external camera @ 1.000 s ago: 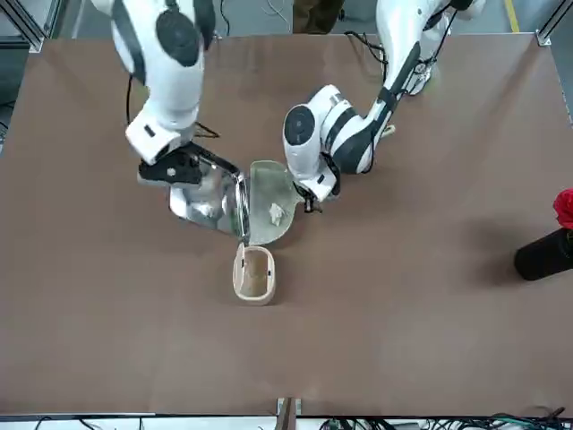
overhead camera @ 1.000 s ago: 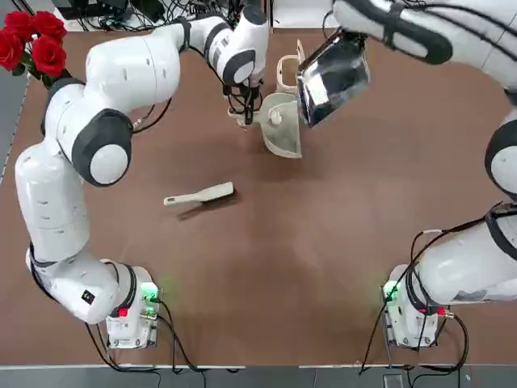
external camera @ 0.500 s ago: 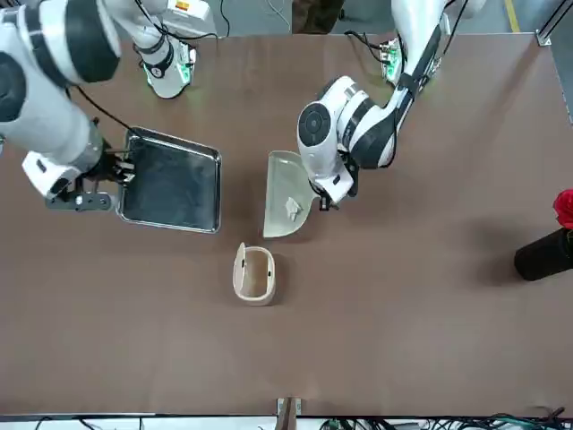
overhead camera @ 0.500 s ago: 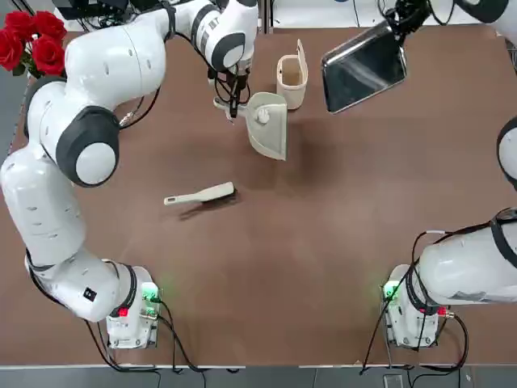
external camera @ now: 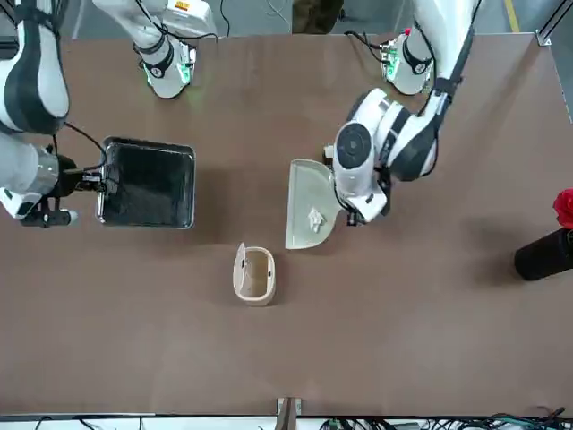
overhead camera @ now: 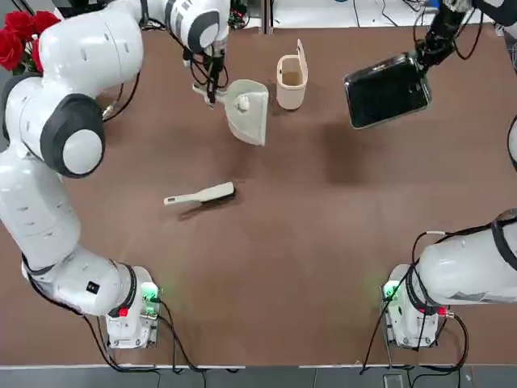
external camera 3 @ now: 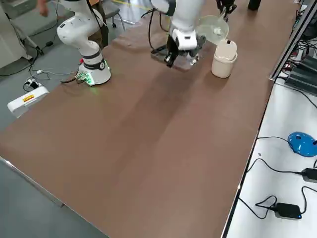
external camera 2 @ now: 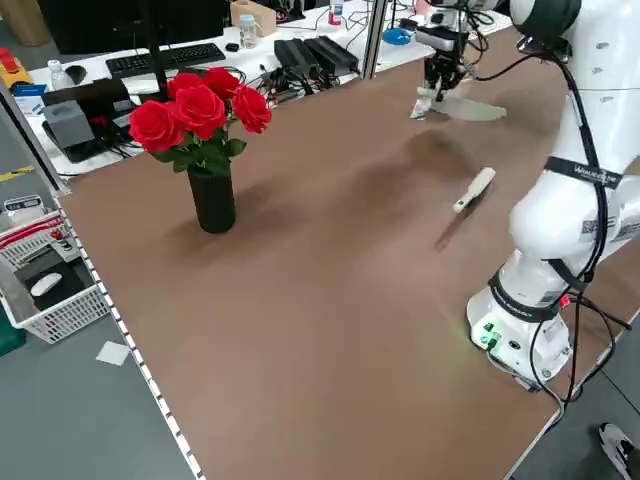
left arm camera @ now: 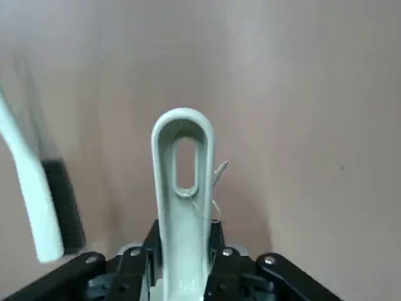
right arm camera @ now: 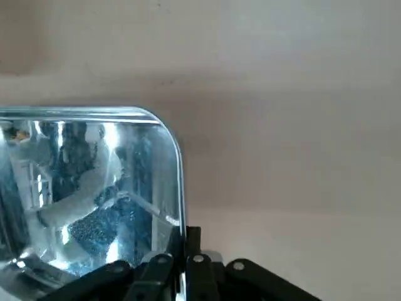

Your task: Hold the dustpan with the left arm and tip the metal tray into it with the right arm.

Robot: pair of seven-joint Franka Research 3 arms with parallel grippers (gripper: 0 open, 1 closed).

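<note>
Tray point(overhead camera: 388, 90) farther from dustpan point(overhead camera: 247, 111) | right gripper point(right arm camera: 185, 241) pinches rim | left gripper point(left arm camera: 185, 241) pinches handle

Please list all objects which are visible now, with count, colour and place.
metal tray: 1, shiny steel, in the right end effector, above the table
dustpan: 1, cream, in the left end effector
crumpled bit: 1, white, in the dustpan
cup with flap: 1, cream, on the table, between dustpan and tray
hand brush: 1, cream with dark bristles, on the table
roses: several, red, in a black vase, on the table
table: 1, brown
robot arms: 2, white; left end effector on the dustpan handle, right end effector on the tray rim
</note>
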